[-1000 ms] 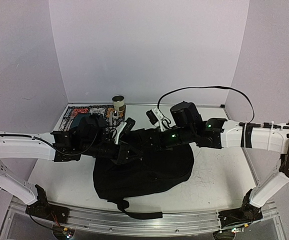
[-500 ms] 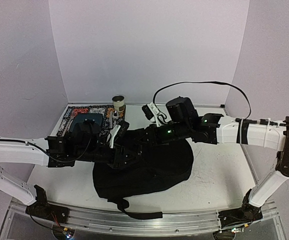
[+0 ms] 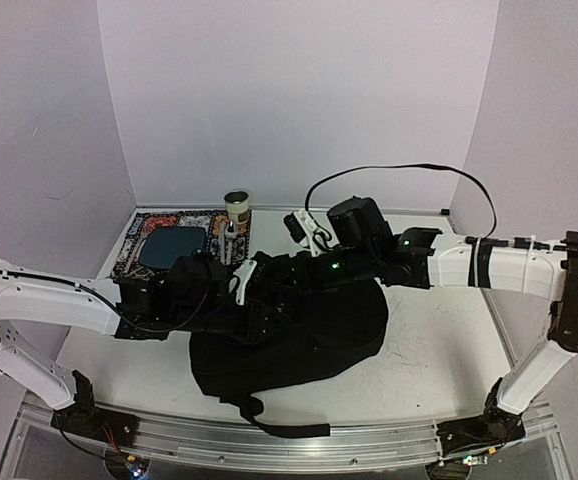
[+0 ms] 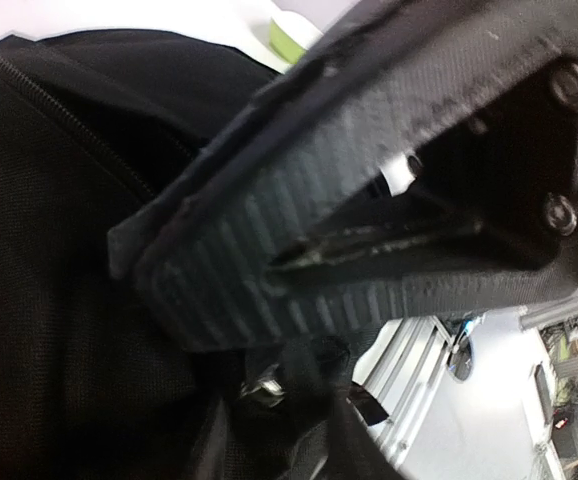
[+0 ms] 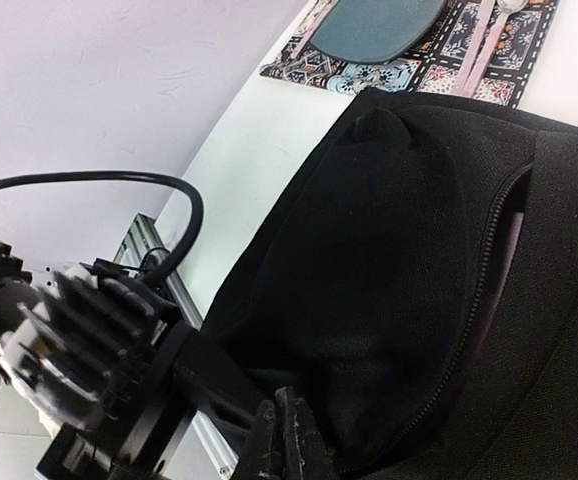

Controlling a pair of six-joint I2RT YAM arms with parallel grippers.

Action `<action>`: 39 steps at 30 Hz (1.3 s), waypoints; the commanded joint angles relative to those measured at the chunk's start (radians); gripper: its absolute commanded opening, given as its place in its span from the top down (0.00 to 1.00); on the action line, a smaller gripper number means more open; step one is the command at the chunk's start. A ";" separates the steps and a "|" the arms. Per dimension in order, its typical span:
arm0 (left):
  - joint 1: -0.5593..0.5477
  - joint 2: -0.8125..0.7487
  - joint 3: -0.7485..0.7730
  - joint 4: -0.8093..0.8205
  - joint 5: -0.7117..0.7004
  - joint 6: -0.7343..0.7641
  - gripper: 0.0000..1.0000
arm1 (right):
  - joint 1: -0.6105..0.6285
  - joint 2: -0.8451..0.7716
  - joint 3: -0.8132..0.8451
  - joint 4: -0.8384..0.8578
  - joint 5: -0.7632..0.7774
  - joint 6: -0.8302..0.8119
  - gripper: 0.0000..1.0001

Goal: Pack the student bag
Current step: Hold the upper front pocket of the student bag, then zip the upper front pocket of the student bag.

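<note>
- Nearest the arm bases, one strap (image 3: 281,428) of the backpack trails toward the front edge of the table (image 3: 439,350).
- Just behind it, the single black backpack (image 3: 299,335) lies slumped mid-table, its zipper parted along the top.
- At the bag's upper left, the left gripper (image 4: 289,262) has swung back in over the fabric after drawing away to the left half a second ago. I cannot tell whether its jaws are open or closed.
- At the far top edge, the right gripper (image 5: 281,440) has crept slightly leftward, jaws closed, seemingly pinching fabric beside the zipper.
- My reading: the mouth is being held up while the left arm returns to work at the opening. It carries nothing that I can see.
- Behind the bag, the left arm's shift uncovers one teal plate (image 3: 174,243) on one patterned mat (image 3: 131,255), with a pale utensil (image 5: 477,50) alongside.
- Farthest back stands one small cup (image 3: 236,208).
- Count: two arms, one backpack, one plate, one mat, one cup.
</note>
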 commanded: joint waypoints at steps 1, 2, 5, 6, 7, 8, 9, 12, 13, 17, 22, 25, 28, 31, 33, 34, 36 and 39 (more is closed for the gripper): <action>-0.036 0.019 0.036 -0.006 -0.035 -0.007 0.88 | -0.005 -0.016 0.049 0.058 0.094 -0.024 1.00; -0.046 0.018 0.034 -0.006 -0.036 -0.006 0.93 | -0.005 -0.018 0.047 0.058 0.116 -0.028 1.00; -0.081 0.014 0.033 -0.008 -0.037 0.001 1.00 | -0.015 -0.020 0.046 0.057 0.166 -0.040 1.00; -0.096 0.013 0.033 -0.008 -0.041 0.005 1.00 | -0.020 -0.019 0.048 0.057 0.180 -0.048 1.00; -0.108 0.011 0.032 -0.010 -0.044 0.007 1.00 | -0.024 -0.018 0.053 0.057 0.193 -0.058 1.00; -0.120 0.010 0.031 -0.014 -0.045 0.008 1.00 | -0.028 -0.017 0.061 0.057 0.201 -0.068 1.00; -0.129 0.009 0.030 -0.020 -0.044 0.008 1.00 | -0.033 -0.013 0.073 0.057 0.208 -0.079 1.00; -0.152 0.004 0.025 -0.034 -0.039 0.007 1.00 | -0.051 0.002 0.113 0.057 0.219 -0.113 1.00; -0.162 0.002 0.023 -0.037 -0.036 0.007 1.00 | -0.056 0.010 0.128 0.059 0.221 -0.125 1.00; -0.185 0.002 0.019 -0.056 -0.032 -0.002 1.00 | -0.072 0.041 0.185 0.060 0.233 -0.155 1.00; -0.193 -0.018 0.001 -0.105 -0.058 -0.038 0.99 | -0.078 0.072 0.250 0.075 0.197 -0.166 1.00; -0.194 -0.048 -0.004 -0.138 -0.161 -0.081 0.87 | -0.078 0.080 0.250 0.111 0.100 -0.153 1.00; -0.193 -0.066 0.008 -0.147 -0.225 -0.103 0.81 | -0.077 0.079 0.216 0.145 0.024 -0.120 1.00; -0.193 -0.046 0.037 -0.146 -0.246 -0.091 0.84 | -0.074 0.065 0.161 0.186 -0.007 -0.086 1.00; -0.194 -0.026 0.052 -0.146 -0.242 -0.079 0.86 | -0.073 0.054 0.134 0.204 -0.013 -0.077 1.00; -0.194 -0.015 0.058 -0.146 -0.237 -0.075 0.87 | -0.073 0.052 0.128 0.206 -0.014 -0.074 1.00; -0.193 -0.003 0.064 -0.145 -0.228 -0.070 0.86 | -0.073 0.049 0.124 0.208 -0.021 -0.076 1.00; -0.192 0.000 0.064 -0.146 -0.234 -0.066 0.84 | -0.073 0.045 0.126 0.208 -0.016 -0.091 1.00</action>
